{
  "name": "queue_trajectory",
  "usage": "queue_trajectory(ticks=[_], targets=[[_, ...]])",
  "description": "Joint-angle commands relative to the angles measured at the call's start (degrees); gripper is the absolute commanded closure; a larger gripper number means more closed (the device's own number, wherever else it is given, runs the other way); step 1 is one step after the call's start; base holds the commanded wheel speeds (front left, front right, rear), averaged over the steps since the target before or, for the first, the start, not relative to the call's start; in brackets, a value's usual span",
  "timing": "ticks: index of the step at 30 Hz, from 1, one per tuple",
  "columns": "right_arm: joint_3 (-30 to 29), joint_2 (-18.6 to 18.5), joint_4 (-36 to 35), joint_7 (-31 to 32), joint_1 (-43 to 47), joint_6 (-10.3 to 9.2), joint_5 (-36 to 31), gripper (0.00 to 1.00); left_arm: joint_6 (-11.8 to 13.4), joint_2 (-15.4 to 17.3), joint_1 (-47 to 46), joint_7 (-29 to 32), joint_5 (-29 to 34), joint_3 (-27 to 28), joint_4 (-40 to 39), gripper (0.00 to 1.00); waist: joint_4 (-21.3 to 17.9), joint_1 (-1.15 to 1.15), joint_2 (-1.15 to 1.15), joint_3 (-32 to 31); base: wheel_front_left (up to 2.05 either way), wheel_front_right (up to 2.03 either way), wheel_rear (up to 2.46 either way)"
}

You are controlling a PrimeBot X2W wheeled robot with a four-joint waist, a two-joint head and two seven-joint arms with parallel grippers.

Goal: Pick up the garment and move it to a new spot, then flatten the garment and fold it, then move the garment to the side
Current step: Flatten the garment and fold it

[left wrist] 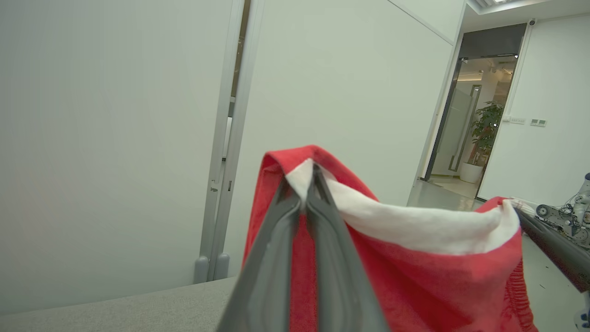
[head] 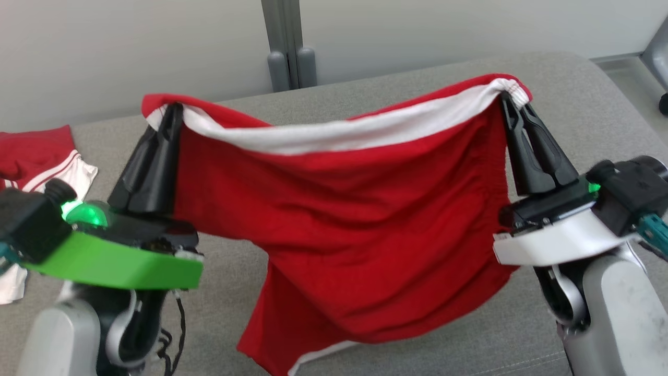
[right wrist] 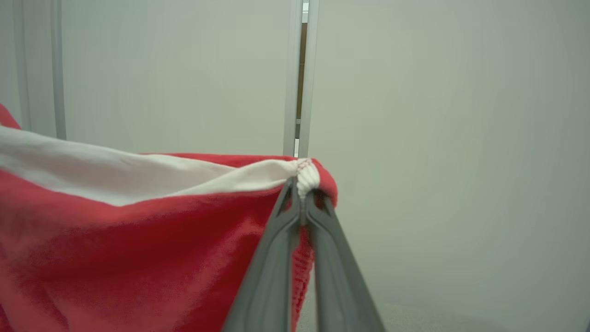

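Observation:
The garment (head: 339, 224) is a pair of red shorts with a white side stripe, hanging in the air over the grey surface. My left gripper (head: 172, 112) is shut on the leg-hem end of the stripe. At the right corner my right gripper (head: 514, 102) is shut on the bunched elastic. The striped side sags between them and the legs droop toward the surface. In the left wrist view the left gripper (left wrist: 309, 177) pinches white and red cloth (left wrist: 415, 276). In the right wrist view the right gripper (right wrist: 304, 191) clamps the gathered waistband of the garment (right wrist: 138, 240).
A second red and white garment (head: 36, 162) lies at the left edge of the grey padded surface (head: 417, 83). A pale wall with a grey post (head: 287, 47) stands behind. An open doorway (left wrist: 479, 120) shows at the right in the left wrist view.

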Motion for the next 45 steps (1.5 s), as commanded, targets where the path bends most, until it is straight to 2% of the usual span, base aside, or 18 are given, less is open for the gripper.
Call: queue_trajectory(ticks=[1,5,6,7,9,13,17,21,25,29,32,36,43,45], targets=[[0.33,-1.06,2.94,0.08,-3.08,-0.08,-0.18,1.00,-0.44,0.74,-2.68,0.80,-1.10,0.76,1.86,1.00,0.35,0.00,0.00,4.02,0.00,0.00,0.00],[1.34,-1.87,14.04,-1.30,-14.09,-0.09,1.00,1.00,-1.92,2.77,-12.82,3.01,-1.39,1.73,9.00,1.00,0.74,0.00,0.00,9.81,0.00,0.00,0.00],[1.59,-1.89,17.27,-1.96,-17.99,-0.08,1.17,1.00,-2.22,3.27,-16.49,3.60,-0.82,1.75,11.31,1.00,0.85,0.00,0.00,11.58,0.00,0.00,0.00],[1.97,-2.55,23.08,-3.69,-25.61,-0.09,-0.50,1.00,-2.92,3.68,-23.92,3.97,0.05,1.43,15.92,1.00,1.30,0.00,0.00,14.57,0.00,0.00,0.00],[2.05,-2.20,28.45,-5.73,-33.52,-0.08,-1.52,1.00,-3.30,2.72,-31.84,5.36,-1.11,0.88,21.46,1.00,1.95,0.00,0.00,17.71,0.00,0.00,0.00],[2.00,-1.33,39.16,-8.94,-46.57,-0.08,-4.88,1.00,-3.52,1.66,-47.29,3.92,1.33,0.28,33.14,1.00,3.26,0.00,0.00,23.38,0.00,0.00,0.00],[1.69,0.05,47.89,-11.54,-55.13,-0.09,-8.95,1.00,-4.39,0.36,-56.14,-0.34,3.97,-1.73,42.36,1.00,4.45,0.00,0.00,28.12,0.00,0.00,0.00],[1.94,1.75,53.91,-12.61,-57.64,-0.08,-11.32,1.00,-5.37,-1.24,-56.91,-5.25,3.42,-3.29,48.87,1.00,5.99,0.00,0.00,31.80,0.00,0.00,0.00],[3.39,2.98,53.65,-12.68,-54.10,-0.09,-10.33,1.00,-6.00,-2.43,-52.73,-11.13,1.54,-4.71,52.64,1.00,6.84,0.00,0.00,33.63,0.00,0.00,0.00],[4.92,3.03,48.92,-12.70,-48.76,-0.09,-8.47,1.00,-6.29,-2.10,-47.25,-15.60,-1.42,-7.32,51.80,1.00,7.19,0.00,0.00,33.10,0.00,0.00,0.00],[5.13,2.26,44.59,-12.70,-42.86,-0.09,-6.38,1.00,-6.33,-0.41,-41.38,-18.38,-3.79,-9.86,48.97,1.00,7.19,0.00,0.00,31.34,0.00,0.00,0.00],[5.74,1.14,38.88,-12.70,-35.79,-0.08,-4.47,1.00,-6.35,1.82,-34.23,-20.60,-6.44,-10.52,43.88,1.00,7.01,0.00,0.00,28.41,0.00,0.00,0.00],[5.00,1.02,30.06,-12.68,-20.99,-0.08,-1.20,1.00,-6.30,4.23,-19.57,-21.74,-6.40,-10.34,34.98,1.00,6.96,0.00,0.00,20.17,0.00,0.00,0.00],[4.74,1.49,27.98,-12.69,-16.73,-0.08,-0.48,1.00,-5.54,4.72,-14.63,-21.83,-6.18,-9.61,31.88,1.00,6.74,0.00,0.00,17.42,0.00,0.00,0.00]])
